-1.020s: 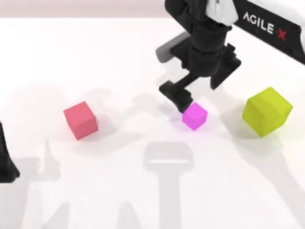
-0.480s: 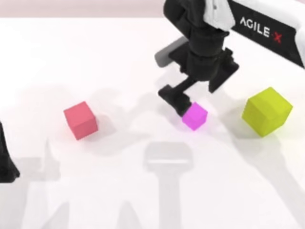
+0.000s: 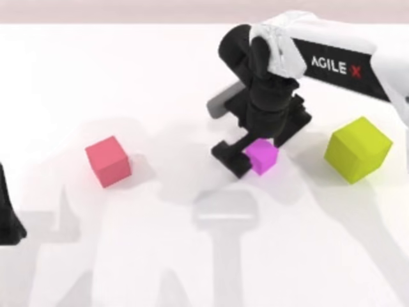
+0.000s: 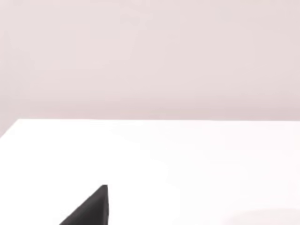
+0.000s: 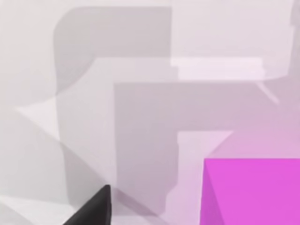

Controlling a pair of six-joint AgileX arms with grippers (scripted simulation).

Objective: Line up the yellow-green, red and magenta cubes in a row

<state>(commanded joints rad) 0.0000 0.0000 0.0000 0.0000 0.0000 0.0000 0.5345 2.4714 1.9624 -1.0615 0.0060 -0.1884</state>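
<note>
- Right gripper point(image 3: 254, 155) sits low over the magenta cube point(image 3: 262, 156); jaws spread, cube between them, one finger point(image 3: 231, 157) just beside its left face.
- Left arm point(image 3: 7, 214) parked at worktop's left edge.

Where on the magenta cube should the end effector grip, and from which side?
From above, across two opposite vertical faces of the magenta cube. It sits flat and slightly rotated on the table, with free space all round. The right end effector already straddles it; the left arm is parked at the table's left edge.
</note>
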